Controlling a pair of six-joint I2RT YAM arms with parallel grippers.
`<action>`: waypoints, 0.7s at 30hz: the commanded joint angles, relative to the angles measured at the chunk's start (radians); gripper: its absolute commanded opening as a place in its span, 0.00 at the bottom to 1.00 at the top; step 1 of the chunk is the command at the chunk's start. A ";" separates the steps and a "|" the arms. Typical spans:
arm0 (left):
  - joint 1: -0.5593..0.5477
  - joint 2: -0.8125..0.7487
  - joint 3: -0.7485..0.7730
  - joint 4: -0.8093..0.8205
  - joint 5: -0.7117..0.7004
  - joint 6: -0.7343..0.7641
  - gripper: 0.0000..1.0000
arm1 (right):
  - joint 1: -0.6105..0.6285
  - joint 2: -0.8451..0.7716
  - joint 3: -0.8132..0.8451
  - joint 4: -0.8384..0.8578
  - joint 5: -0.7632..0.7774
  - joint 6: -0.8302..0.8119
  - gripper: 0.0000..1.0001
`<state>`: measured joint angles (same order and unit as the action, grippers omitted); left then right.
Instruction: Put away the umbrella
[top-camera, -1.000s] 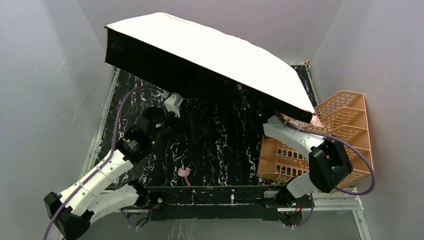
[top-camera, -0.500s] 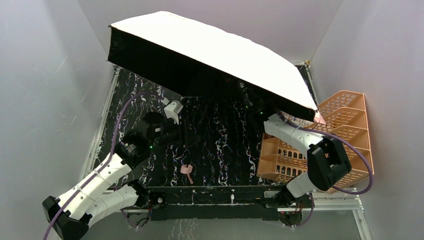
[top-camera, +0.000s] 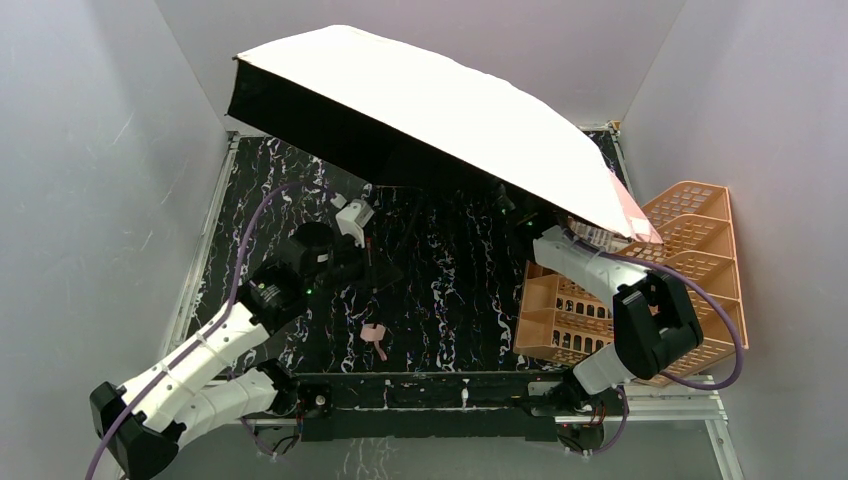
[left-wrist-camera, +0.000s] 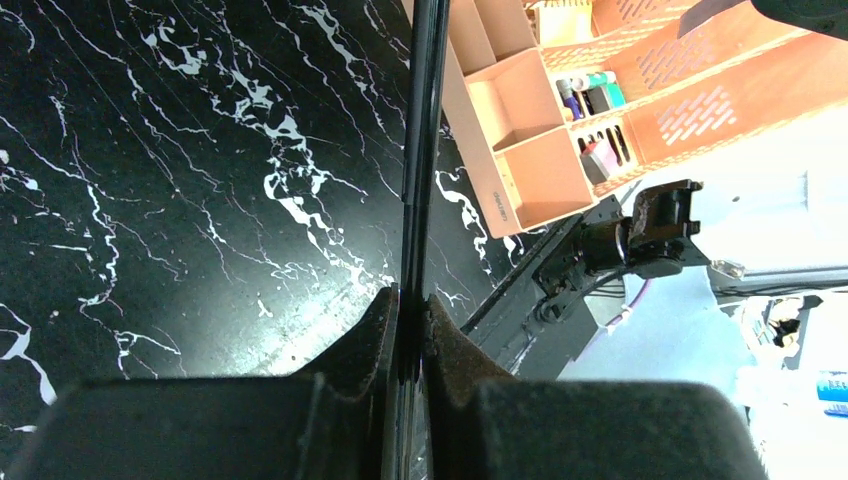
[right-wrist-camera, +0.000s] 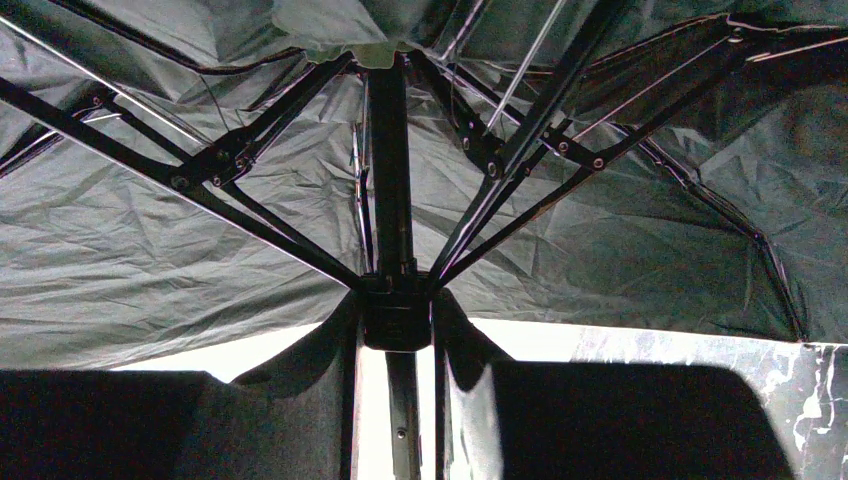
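The umbrella (top-camera: 440, 110) stands open over the back of the table, white on top and black underneath, tilted down towards the right. Its pink handle (top-camera: 373, 337) hangs low near the front edge. My left gripper (top-camera: 383, 270) is shut on the thin black shaft (left-wrist-camera: 420, 150), which runs straight between its pads (left-wrist-camera: 375, 330). My right gripper (right-wrist-camera: 397, 325) sits under the canopy, shut on the black runner (right-wrist-camera: 397, 300) where the ribs (right-wrist-camera: 250, 150) meet. In the top view the canopy hides the right gripper's fingers.
An orange mesh organiser rack (top-camera: 690, 250) stands at the table's right edge, partly under the canopy's low corner; small items (left-wrist-camera: 590, 95) lie in its compartments. White walls close in on both sides. The black marble table (top-camera: 450, 290) shows between the arms.
My left gripper has shut on the shaft. The canopy has shifted to the right and its left edge has risen. The pink handle swung slightly.
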<state>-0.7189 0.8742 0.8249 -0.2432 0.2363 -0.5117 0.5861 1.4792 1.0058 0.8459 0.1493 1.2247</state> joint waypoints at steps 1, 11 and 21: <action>0.006 0.042 0.062 0.082 -0.118 -0.009 0.00 | -0.012 -0.014 -0.007 0.074 -0.094 0.033 0.00; 0.006 0.191 0.295 0.317 -0.265 0.092 0.00 | 0.135 -0.068 -0.161 -0.042 -0.198 -0.035 0.00; 0.006 0.273 0.434 0.343 -0.275 0.168 0.00 | 0.205 -0.066 -0.221 -0.025 -0.172 -0.006 0.00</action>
<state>-0.7101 1.1870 1.1606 -0.1402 -0.0002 -0.3847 0.7750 1.4132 0.7910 0.8700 0.0597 1.2720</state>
